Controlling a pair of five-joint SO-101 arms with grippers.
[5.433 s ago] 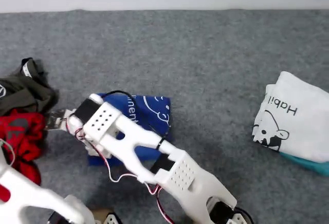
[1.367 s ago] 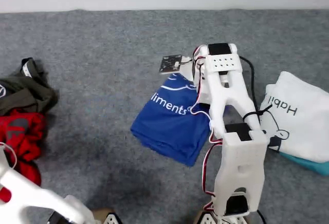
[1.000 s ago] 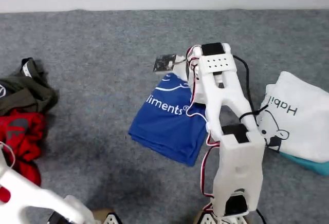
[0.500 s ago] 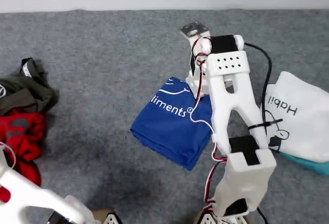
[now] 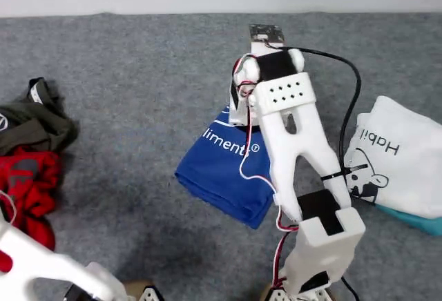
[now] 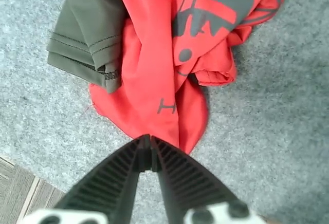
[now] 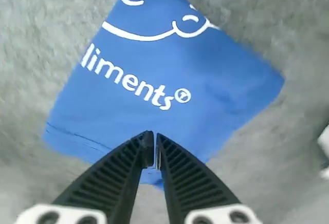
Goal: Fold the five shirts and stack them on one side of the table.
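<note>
A grey carpeted table is carrying everything. The right gripper is hanging with its jaws pressed together on nothing, above the folded blue shirt lying mid-table. The left gripper, likewise pinched closed and empty, is hovering over the crumpled red shirt, which is touching an olive shirt. A white shirt is resting on a teal shirt at the table's right edge.
</note>
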